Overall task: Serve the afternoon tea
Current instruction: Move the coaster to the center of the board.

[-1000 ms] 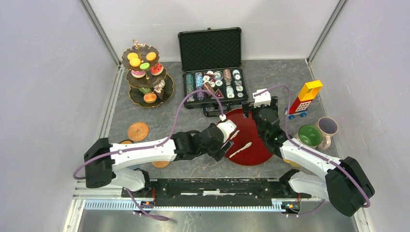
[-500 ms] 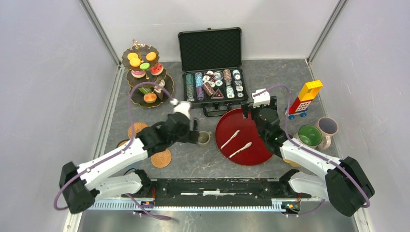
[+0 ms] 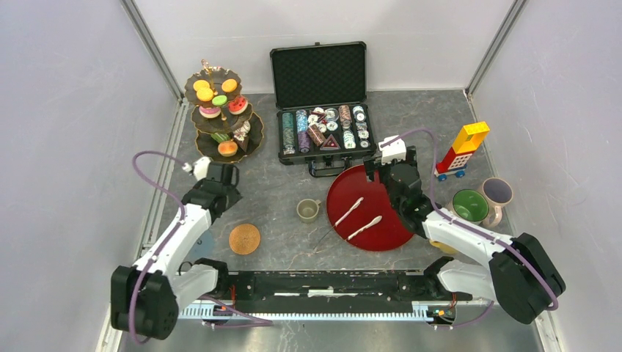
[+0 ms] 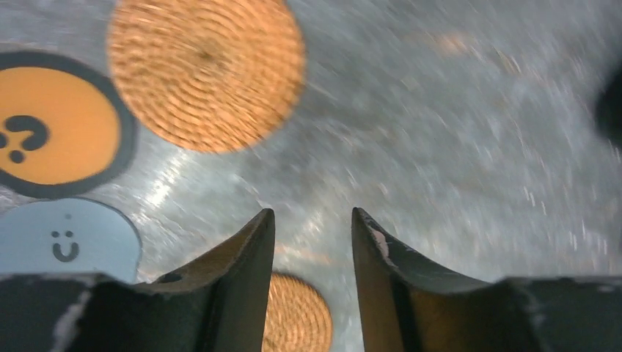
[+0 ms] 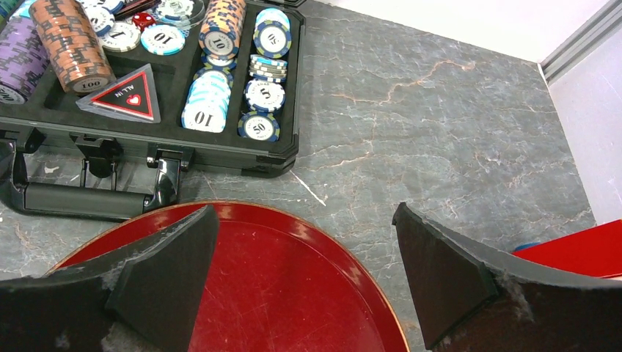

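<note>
Grey marbled bench (image 3: 433, 110) enclosed by plain pale walls (image 3: 66, 110) left, right and far; aluminium posts (image 3: 152, 50) at far corners.

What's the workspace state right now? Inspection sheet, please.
Surface: grey table, no spills seen.
Job's things: stand holds sweets, far left; small mug upright beside red plate; spoons on plate; green mug, grey mug, right.
Clutter: chip case open, far centre; block tower, right; coasters, left.
Pincers: left pincer open, empty, over coasters; right pincer open, empty, over plate's far edge.
Cables: purple cables loop above both arms; no snag seen.
Surroundings: white walls, metal frame; nothing else seen.
</note>
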